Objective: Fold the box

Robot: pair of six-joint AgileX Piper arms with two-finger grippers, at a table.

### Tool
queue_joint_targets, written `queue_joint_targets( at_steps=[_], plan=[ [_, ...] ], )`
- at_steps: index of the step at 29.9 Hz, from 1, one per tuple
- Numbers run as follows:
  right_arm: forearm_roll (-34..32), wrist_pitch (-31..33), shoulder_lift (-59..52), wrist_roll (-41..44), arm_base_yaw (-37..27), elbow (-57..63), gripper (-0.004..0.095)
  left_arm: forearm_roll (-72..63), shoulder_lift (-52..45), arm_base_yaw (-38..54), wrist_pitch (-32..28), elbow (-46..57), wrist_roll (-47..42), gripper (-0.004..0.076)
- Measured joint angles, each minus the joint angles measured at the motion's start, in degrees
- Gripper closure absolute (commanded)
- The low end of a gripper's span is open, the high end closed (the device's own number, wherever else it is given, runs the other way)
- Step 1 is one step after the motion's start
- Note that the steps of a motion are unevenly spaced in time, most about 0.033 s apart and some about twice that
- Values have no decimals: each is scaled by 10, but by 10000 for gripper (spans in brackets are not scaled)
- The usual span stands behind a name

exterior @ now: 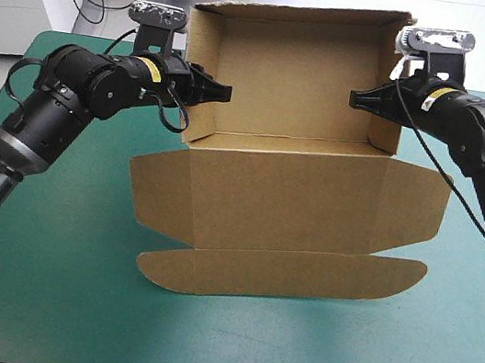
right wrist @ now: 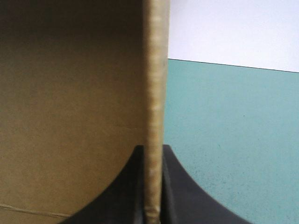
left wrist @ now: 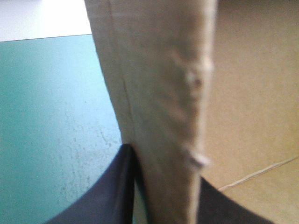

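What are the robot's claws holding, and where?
The box. The left claw pinches its left side wall, the right claw its right side wall.

Brown box, open like a tray
The box [exterior: 286, 198] is brown board. Its walls stand up near the far edge of the desk [exterior: 64, 301]. Its lid hangs down toward the desk's near edge, with a rounded flap at the end.
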Motion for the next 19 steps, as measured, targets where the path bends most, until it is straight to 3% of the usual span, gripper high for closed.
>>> queue_joint_targets(
  at_steps=[19],
  plan=[
    [5, 118, 135, 4, 2, 0, 924, 4, 139, 1, 108, 0, 17, 731]
  ],
)
